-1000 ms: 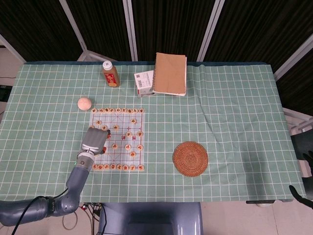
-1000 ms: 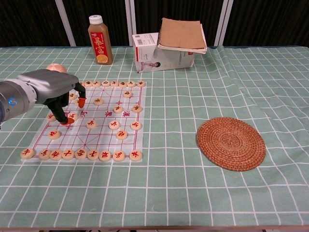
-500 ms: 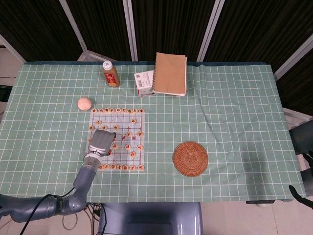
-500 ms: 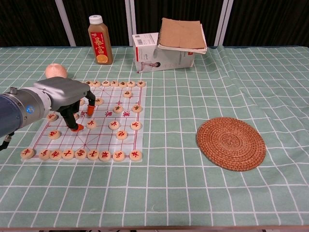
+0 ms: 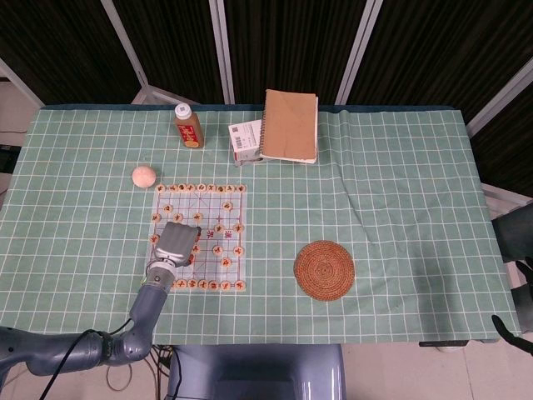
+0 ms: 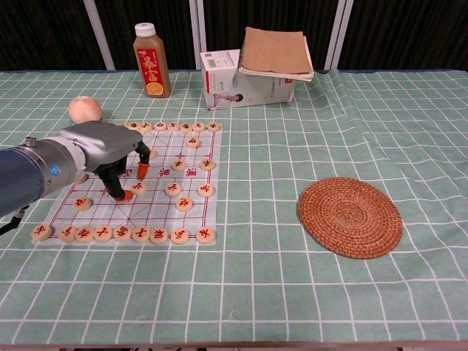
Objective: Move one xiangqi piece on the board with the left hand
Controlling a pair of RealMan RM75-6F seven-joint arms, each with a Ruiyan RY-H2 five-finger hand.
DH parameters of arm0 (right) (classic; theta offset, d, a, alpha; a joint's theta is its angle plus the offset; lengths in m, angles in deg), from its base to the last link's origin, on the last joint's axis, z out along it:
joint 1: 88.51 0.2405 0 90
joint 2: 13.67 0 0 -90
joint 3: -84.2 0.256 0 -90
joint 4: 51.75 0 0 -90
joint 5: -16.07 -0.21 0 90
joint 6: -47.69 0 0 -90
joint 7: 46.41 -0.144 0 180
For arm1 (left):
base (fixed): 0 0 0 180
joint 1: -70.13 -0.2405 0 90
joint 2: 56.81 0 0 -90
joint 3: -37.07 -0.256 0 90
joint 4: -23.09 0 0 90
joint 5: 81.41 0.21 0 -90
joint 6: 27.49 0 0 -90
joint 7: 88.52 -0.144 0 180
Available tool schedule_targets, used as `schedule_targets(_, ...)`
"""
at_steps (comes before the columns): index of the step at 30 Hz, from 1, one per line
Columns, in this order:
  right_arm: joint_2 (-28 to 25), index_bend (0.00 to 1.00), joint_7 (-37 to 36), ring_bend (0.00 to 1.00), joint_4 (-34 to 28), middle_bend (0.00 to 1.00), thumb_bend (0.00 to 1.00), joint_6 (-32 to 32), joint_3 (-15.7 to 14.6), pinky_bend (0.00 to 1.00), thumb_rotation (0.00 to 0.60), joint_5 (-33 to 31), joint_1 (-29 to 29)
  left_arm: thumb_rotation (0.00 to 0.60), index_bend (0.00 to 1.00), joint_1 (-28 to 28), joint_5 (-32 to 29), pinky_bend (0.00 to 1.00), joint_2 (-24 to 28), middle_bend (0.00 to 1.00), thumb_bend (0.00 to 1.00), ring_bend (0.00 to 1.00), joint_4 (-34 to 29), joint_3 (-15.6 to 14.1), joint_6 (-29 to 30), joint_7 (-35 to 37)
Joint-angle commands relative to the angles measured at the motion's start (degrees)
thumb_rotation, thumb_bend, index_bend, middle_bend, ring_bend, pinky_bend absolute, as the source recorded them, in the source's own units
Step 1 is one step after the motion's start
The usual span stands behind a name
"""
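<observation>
The xiangqi board (image 6: 157,210) lies on the green checked cloth at the left, with round wooden pieces along its near and far rows and scattered between them. My left hand (image 6: 110,148) hangs over the board's left half, its orange-tipped fingers (image 6: 124,195) pointing down. A piece (image 6: 137,188) sits on the board between the thumb and a finger, which stand apart on either side of it. I cannot see either one touching it. In the head view the left hand (image 5: 175,242) covers the left part of the board (image 5: 213,260). My right hand shows only at the right edge of the head view.
Left of the board's far corner sits a peach-coloured ball (image 6: 84,110). A brown drink bottle (image 6: 151,61), a white box (image 6: 238,91) and a spiral notebook (image 6: 276,51) lying on that box stand at the back. A woven round coaster (image 6: 349,216) lies to the right.
My left hand has moved slightly to the right over the board's left half. The pieces have stayed where they were.
</observation>
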Motion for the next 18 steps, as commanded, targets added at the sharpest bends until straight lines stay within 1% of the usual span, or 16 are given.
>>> schedule_targets(1, 0.0, 0.00, -0.1, 0.00, 0.0, 0.00, 0.35, 0.0, 0.0, 0.00, 0.600, 0.0, 0.0, 0.600, 0.45, 0.2, -0.1, 0.97, -0.1, 1.00, 0.26, 0.98, 0.1, 0.0, 0.0, 0.2)
schedule_targets(5, 0.0, 0.00, -0.3, 0.00, -0.1, 0.00, 0.35, -0.1, 0.0, 0.00, 0.600, -0.1, 0.0, 0.600, 0.46, 0.5, -0.1, 0.97, -0.2, 1.00, 0.27, 0.98, 0.2, -0.2, -0.1, 0.4)
schedule_targets(18, 0.0, 0.00, -0.5, 0.00, -0.3, 0.00, 0.35, 0.5, 0.2, 0.00, 0.600, -0.1, -0.2, 0.600, 0.47, 0.5, 0.3, 0.97, -0.2, 1.00, 0.27, 0.98, 0.8, -1.5, 0.1, 1.9)
